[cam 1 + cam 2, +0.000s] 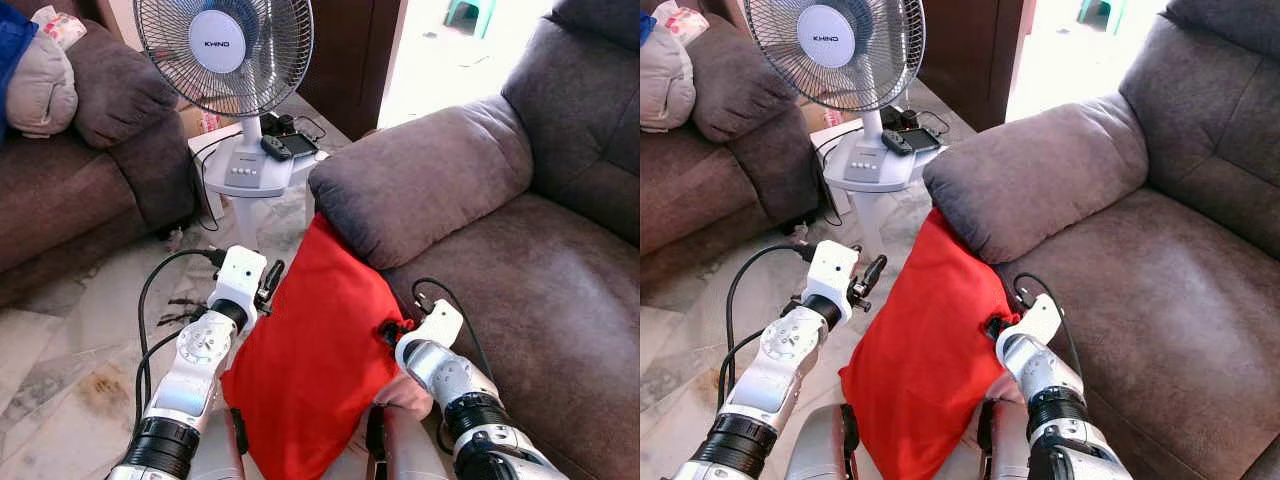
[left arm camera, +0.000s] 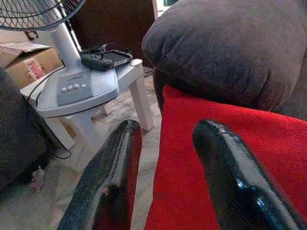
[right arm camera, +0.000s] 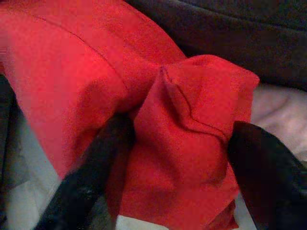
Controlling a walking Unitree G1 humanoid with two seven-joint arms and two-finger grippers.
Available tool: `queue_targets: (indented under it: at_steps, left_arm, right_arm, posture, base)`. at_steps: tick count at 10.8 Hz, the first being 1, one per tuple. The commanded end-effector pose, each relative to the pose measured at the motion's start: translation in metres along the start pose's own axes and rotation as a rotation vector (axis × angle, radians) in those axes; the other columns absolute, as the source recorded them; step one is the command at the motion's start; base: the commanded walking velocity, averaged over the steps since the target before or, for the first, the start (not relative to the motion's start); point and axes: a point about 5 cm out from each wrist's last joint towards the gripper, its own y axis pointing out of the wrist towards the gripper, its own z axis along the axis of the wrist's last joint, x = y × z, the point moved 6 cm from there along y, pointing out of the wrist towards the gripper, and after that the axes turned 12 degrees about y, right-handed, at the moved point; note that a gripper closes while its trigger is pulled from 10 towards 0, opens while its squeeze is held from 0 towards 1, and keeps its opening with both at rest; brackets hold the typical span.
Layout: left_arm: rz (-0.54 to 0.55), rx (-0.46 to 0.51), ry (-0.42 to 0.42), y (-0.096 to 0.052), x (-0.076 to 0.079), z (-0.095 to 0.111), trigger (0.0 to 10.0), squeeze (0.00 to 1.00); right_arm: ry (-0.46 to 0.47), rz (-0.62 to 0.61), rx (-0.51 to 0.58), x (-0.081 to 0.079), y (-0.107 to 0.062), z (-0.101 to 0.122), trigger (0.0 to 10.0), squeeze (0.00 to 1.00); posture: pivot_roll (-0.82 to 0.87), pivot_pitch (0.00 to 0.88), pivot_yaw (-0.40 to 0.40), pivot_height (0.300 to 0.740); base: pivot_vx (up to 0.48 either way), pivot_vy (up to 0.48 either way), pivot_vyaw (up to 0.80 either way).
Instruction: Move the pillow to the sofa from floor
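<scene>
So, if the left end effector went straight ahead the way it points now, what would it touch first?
Most likely the red pillow: the left end effector is open with the pillow's edge between its fingers. The sofa armrest lies beyond, though depth is unclear.

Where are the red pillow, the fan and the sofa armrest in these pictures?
red pillow (image 1: 320, 350), left eye view, middle of its face.
fan (image 1: 222, 42), left eye view, white hub of the grille.
sofa armrest (image 1: 1040, 175), right eye view, top of the padded arm.

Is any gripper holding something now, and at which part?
The right gripper pinches a bunched fold at the red pillow's sofa-side edge. The left gripper is open beside it.
</scene>
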Motion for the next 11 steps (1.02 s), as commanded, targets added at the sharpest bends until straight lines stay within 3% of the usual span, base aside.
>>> queue_targets:
  at_steps: [1, 11]
  left_arm:
    - [-0.012, -0.013, 0.024, 0.003, 0.002, -0.001, 10.0, 0.00]
    - [-0.011, -0.024, 0.022, 0.003, 0.004, -0.004, 10.0, 0.00]
  right_arm:
    - [-0.020, 0.026, 0.002, -0.009, 0.000, 0.001, 0.0, 0.00]
    - [-0.034, 0.097, 0.016, -0.021, 0.000, 0.002, 0.0, 0.00]
  posture:
    - [0.05, 0.048, -0.046, 0.570]
    - [0.05, 0.045, -0.055, 0.570]
  base:
    - [0.000, 0.000, 0.00]
    - [0.000, 0.000, 0.00]
